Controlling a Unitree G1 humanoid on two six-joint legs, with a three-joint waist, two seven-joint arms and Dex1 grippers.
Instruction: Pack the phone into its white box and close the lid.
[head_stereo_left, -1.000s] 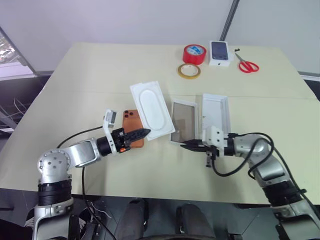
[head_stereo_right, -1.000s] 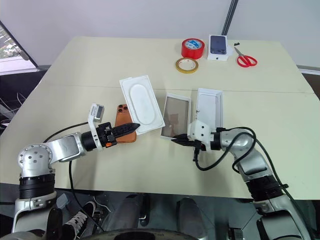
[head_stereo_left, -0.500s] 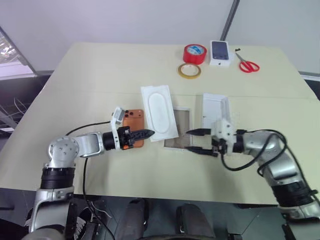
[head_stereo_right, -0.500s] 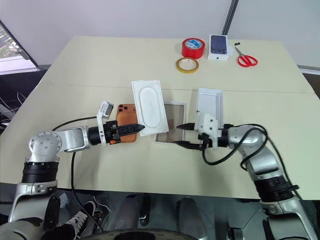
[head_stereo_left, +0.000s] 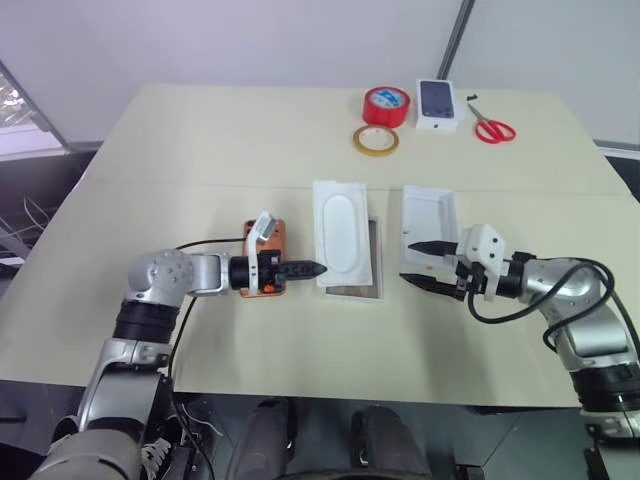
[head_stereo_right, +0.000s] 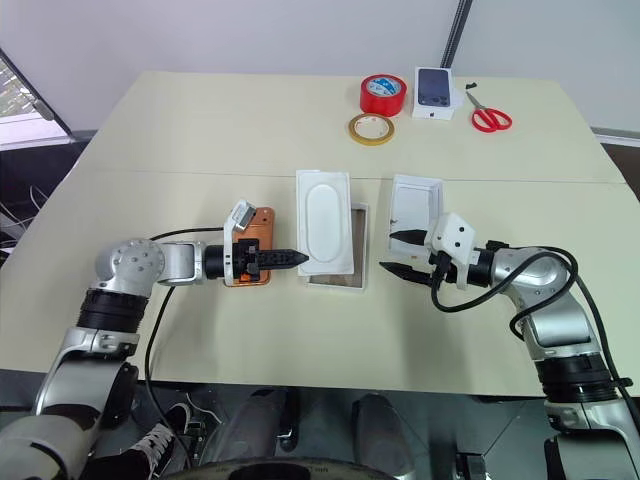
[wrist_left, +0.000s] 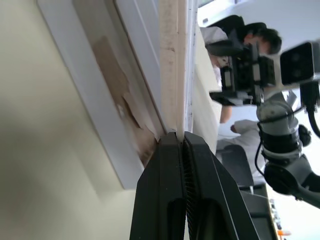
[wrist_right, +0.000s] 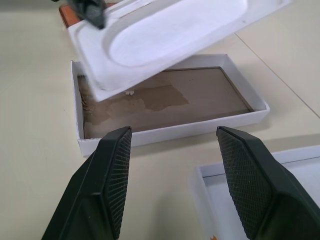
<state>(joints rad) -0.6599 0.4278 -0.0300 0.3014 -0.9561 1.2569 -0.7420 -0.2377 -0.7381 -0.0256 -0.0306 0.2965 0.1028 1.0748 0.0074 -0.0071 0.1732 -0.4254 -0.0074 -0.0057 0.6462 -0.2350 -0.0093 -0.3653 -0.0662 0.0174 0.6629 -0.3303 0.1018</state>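
The phone (head_stereo_left: 264, 262) lies flat left of the white box (head_stereo_left: 352, 291), whose insert (head_stereo_left: 342, 232) overhangs its rim. Left gripper (head_stereo_left: 312, 269) closed, holding insert's edge; right gripper (head_stereo_left: 417, 263) open, empty, before the lid (head_stereo_left: 430, 214)

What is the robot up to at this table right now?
The left gripper, shut, holds the white insert by its edge over the white box. The phone lies on the table beside it. The right gripper hangs open, empty, near the lid. The phone is not yet packed.
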